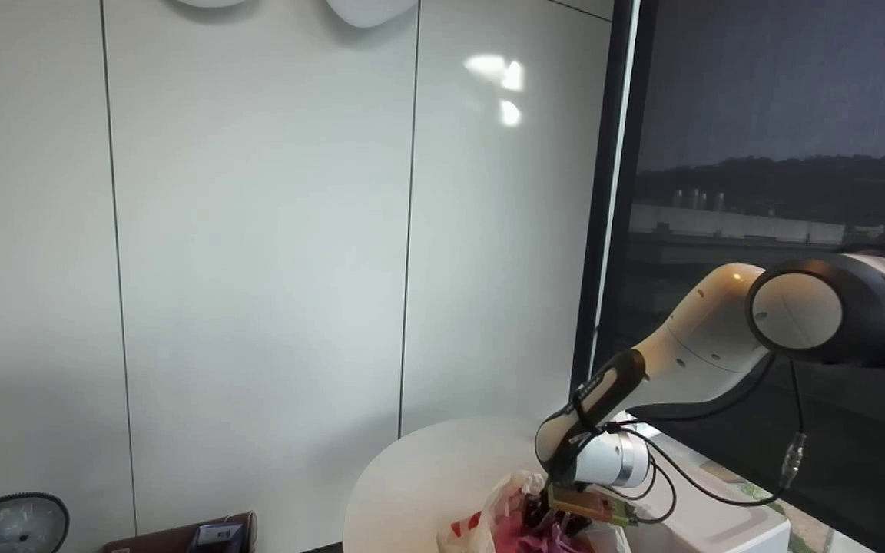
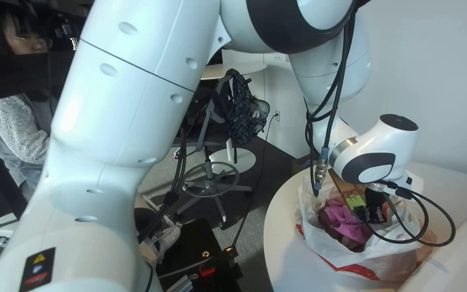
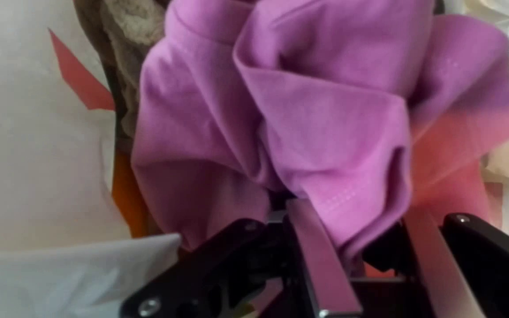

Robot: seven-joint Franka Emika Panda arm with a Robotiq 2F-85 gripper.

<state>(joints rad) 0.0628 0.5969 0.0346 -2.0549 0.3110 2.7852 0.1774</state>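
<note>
Gripper (image 3: 354, 214) dips into the mouth of the white plastic bag (image 2: 383, 255), its fingers (image 3: 323, 260) clamped w/ a bunched fold of purple cloth (image 3: 219, 110) btwn them. Cloth is inside the bag, on top of the contents — prob. why the grip is on it, b/c it's the piece most exposed from above. Folds gather toward the fingertips, which fits a pinch on part of the cloth, not the whole; a stitch row there suggests a hem, garment type unclear. Brown fabric (image 3: 124, 79) sits beside it in the bag, partly covered.

Bag stands mouth-up on the round white table (image 2: 284, 243), sides slumped — thin plastic, so the contents prob. prop it. White container (image 1: 757, 534) is just beside the bag. Arm (image 1: 704, 330) slants down over the bag, prob. to clear its rim.
</note>
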